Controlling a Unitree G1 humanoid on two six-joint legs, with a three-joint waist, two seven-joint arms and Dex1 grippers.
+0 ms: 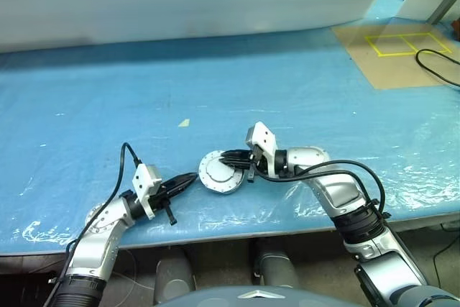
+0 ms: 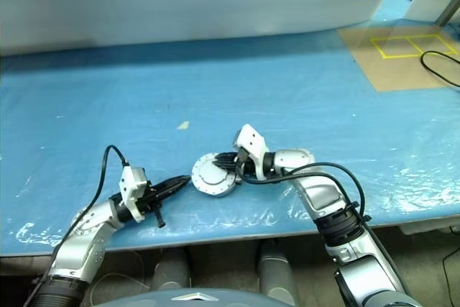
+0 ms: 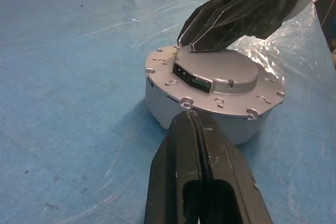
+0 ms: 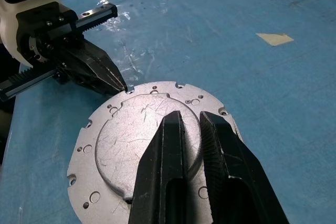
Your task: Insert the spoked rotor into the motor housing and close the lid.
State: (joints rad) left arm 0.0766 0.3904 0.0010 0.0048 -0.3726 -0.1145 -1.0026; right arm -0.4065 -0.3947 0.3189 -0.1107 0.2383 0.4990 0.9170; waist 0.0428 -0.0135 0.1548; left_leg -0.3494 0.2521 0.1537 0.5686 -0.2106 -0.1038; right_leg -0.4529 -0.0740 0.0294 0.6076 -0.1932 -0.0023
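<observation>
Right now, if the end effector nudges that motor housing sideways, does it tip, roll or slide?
The motor housing is squat and sits flat, so it probably won't tip or roll. It looks like solid metal, likely heavy for its size. On the glossy blue table cover it would probably slide.

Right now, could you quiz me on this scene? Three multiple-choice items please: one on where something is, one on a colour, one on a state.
1. Where is the left tool?
A. At the rim of the housing
B. On the brown mat
C. Raised high above the table

2. What colour is the table cover?
A. Green
B. Blue
C. White

3. How is the lid?
A. Propped upright
B. Lying beside the housing
C. Lying flat on top of the housing

Answers:
1 A, the left wrist view shows its shut tips at the housing's rim.
2 B, blue sheeting covers the table in every view.
3 C, the plain grey disc lies flat on the housing, with the right tool over its middle, fingers narrowly apart.
</observation>
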